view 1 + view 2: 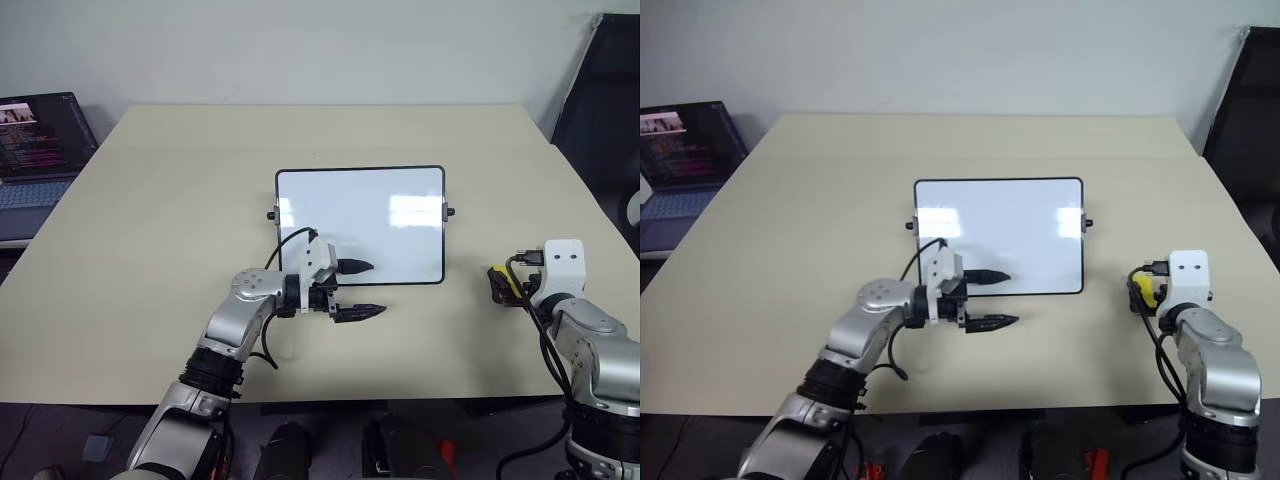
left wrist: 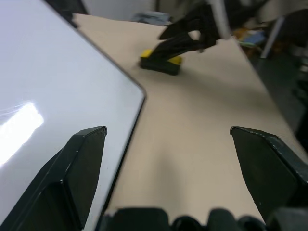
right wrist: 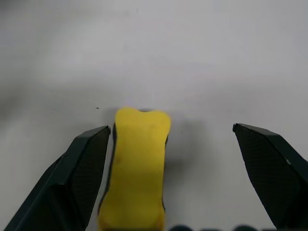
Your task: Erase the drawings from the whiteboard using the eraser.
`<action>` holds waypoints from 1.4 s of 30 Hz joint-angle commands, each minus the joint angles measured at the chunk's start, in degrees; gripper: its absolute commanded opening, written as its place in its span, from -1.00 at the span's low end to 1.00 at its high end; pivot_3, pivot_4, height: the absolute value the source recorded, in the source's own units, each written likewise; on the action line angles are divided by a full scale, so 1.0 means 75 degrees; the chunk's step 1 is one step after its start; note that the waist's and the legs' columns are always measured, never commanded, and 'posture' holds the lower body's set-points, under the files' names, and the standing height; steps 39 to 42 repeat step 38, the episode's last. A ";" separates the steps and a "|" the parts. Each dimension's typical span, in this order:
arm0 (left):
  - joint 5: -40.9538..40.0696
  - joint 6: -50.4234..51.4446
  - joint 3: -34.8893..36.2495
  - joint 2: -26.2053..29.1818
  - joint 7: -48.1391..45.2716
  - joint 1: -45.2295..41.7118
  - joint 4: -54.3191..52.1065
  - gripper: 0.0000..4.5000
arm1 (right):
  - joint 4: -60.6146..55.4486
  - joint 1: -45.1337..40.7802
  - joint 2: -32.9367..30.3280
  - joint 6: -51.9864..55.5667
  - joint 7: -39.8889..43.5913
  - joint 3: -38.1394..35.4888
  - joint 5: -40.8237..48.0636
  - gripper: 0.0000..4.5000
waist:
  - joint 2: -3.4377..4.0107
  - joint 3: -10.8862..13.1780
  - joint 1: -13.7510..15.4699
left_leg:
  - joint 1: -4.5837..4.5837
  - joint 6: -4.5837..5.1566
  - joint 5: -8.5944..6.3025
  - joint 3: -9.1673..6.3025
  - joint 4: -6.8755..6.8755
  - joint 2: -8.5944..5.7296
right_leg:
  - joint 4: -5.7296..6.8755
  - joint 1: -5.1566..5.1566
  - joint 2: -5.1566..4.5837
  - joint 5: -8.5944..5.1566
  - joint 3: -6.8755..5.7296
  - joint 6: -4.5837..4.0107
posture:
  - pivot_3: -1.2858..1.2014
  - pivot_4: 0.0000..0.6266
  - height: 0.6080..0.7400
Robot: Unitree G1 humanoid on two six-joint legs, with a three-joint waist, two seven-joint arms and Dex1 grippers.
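One broad beige table (image 1: 150, 250) carries everything, with a laptop (image 1: 40, 140) on a separate surface off its far left corner. Next in size is the whiteboard (image 1: 360, 225), standing upright at mid-table, its white face glossy with reflected light (no marker lines can be made out on it). The left gripper (image 1: 358, 290) points sideways in front of the board with its fingers spread wide and nothing between them: one fingertip (image 1: 358, 266) is close to the board's white surface, the other farther out over bare table. The right gripper (image 3: 171, 139) is spread wide too, off to the board's right. Smallest is the yellow-and-black eraser (image 3: 137, 163), resting on the table between those fingers, close against one and well clear of the other.
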 commanded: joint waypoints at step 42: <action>0.0920 -0.0010 0.2203 -0.0198 0.5387 0.5546 -0.4865 1.00 | -0.1856 0.4483 0.2285 -0.5085 -0.0962 0.1748 -0.0333 0.99 | 0.0018 -0.0015 0.0023 | 0.0011 -0.0005 -0.0002 -0.0004 0.0002 0.0013 | -0.0009 0.0008 -0.0046 -0.0021 0.0001 -0.0041 | 0.03 -0.52 1.00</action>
